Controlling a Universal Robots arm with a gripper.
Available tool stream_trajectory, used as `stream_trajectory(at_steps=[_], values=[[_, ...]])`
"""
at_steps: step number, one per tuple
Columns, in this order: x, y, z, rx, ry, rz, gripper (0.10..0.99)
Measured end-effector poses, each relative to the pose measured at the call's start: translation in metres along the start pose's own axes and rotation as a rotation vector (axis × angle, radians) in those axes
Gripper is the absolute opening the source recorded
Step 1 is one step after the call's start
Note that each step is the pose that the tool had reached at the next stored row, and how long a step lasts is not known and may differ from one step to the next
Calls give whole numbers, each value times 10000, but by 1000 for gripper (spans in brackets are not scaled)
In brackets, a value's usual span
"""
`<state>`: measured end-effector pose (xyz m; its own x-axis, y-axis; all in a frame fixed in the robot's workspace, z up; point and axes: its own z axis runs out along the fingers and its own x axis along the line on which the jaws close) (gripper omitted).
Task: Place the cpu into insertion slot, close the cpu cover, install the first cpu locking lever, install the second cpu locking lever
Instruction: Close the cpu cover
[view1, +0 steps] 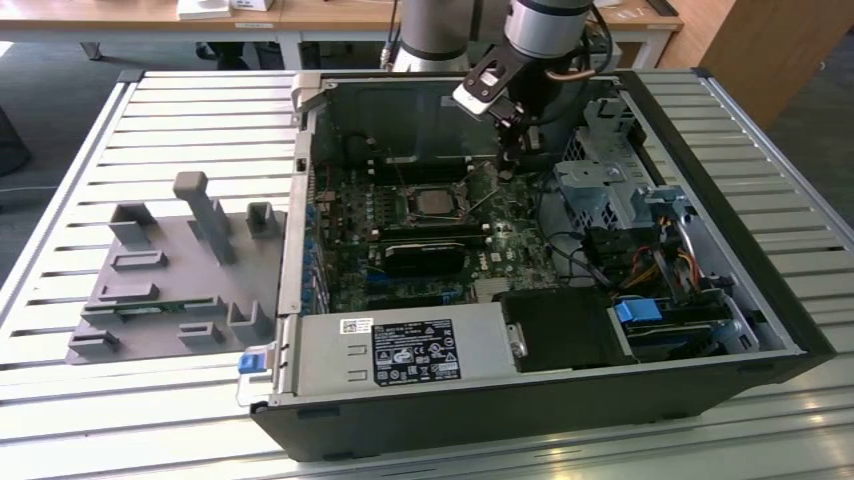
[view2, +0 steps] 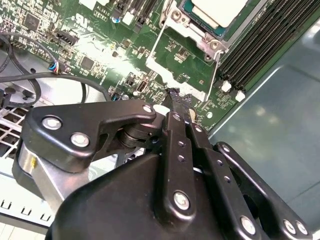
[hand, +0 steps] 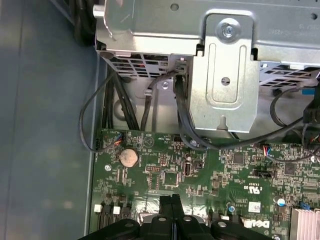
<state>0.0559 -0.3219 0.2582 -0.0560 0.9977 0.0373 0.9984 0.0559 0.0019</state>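
Slatted metal forms the surface (view1: 80, 130), with an open case (view1: 534, 420) lying on it and a grey fixture tray (view1: 160, 290) at the exterior view's left. Inside, the cpu (view1: 434, 203) sits in the slot (view1: 406, 190) at mid-board, and the cover (view2: 197, 35) appears to lie down around it. The hand (view2: 175, 96) is closed with its tips pressed together and nothing visibly between them. It is lowered almost to the board, just beside the socket on the exterior view's right, near a thin wire lever (view2: 152, 45) that looks unlatched. The work seems to be at the lever stage. Doing it well likely means keeping the narrow tips squarely on the wire, pressing it down and sideways under its catch, and staying off the small board parts and the memory slots (view2: 260, 35) close by. A white label (view1: 414, 352) on the near metal box carries print too small to make out.
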Motion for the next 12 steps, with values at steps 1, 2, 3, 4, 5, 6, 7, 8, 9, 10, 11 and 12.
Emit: stream_trajectory(at_steps=[1, 2, 3, 4, 5, 6, 7, 8, 9, 10, 11, 12], values=[[2, 8, 3, 1, -8, 0, 106], [4, 16, 6, 1, -15, 0, 106], [6, 25, 9, 1, -22, 1, 106], [8, 32, 13, 1, -29, 0, 106], [10, 40, 18, 1, -31, 1, 106], [10, 46, 23, 1, -35, 1, 106], [12, 52, 28, 2, -38, 1, 106], [12, 56, 35, 2, -44, 0, 106], [14, 60, 42, 3, -49, 1, 106], [15, 64, 49, 4, -58, 1, 106], [16, 68, 56, 6, -64, 1, 106], [18, 72, 66, 7, -73, 1, 106]])
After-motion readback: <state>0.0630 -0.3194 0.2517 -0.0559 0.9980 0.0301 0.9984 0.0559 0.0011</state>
